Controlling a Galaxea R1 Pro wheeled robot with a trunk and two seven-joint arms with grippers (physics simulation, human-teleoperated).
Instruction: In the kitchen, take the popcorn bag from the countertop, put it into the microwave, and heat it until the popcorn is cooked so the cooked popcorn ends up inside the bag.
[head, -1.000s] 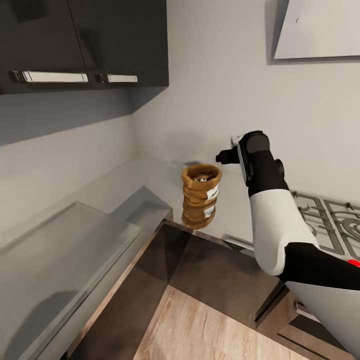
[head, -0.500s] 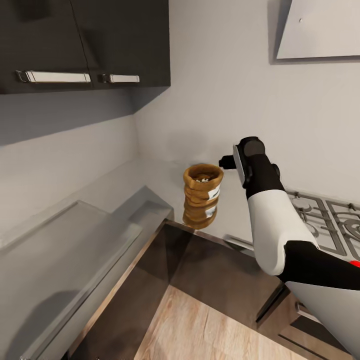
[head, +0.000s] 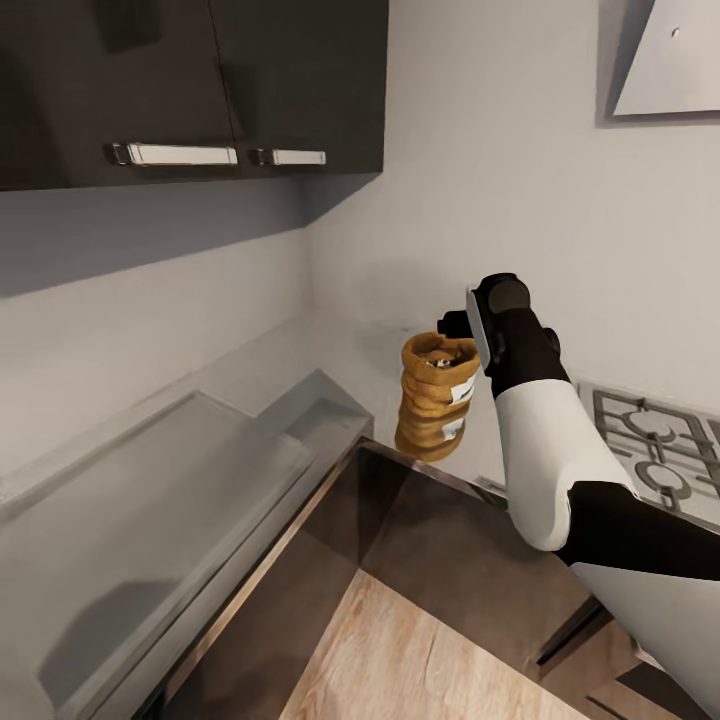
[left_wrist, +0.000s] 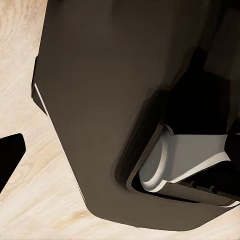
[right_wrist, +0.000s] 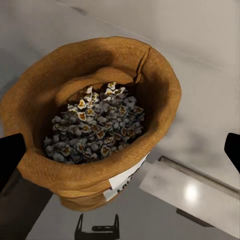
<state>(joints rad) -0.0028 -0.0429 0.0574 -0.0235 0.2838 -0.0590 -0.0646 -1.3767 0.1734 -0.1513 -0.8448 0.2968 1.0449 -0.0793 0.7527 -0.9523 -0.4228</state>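
The tan popcorn bag (head: 432, 410) stands upright on the grey countertop (head: 300, 350), close to its front edge. Whitish-grey popcorn (right_wrist: 95, 130) heaps inside the bag (right_wrist: 100, 170), whose white label faces the hob. My right gripper (head: 452, 325) hovers at the bag's rolled rim, open. In the right wrist view the gripper (right_wrist: 121, 155) looks down into the sack, one fingertip by its side and the other apart from it. My left gripper (left_wrist: 120, 155) hangs low beside the robot's dark body, over the wooden floor. The microwave is out of view.
Dark wall cabinets (head: 200, 80) hang above the corner counter. A raised steel slab (head: 150, 480) runs along the left. A gas hob (head: 650, 440) lies to the right of the bag under a hood (head: 665, 60). Dark cabinet fronts (head: 450, 540) and wooden floor (head: 420, 650) lie below.
The head camera has swung left, shifting the whole picture to the right. My right gripper has dropped and moved from beside the bag to its rim. The bag stands where it was.
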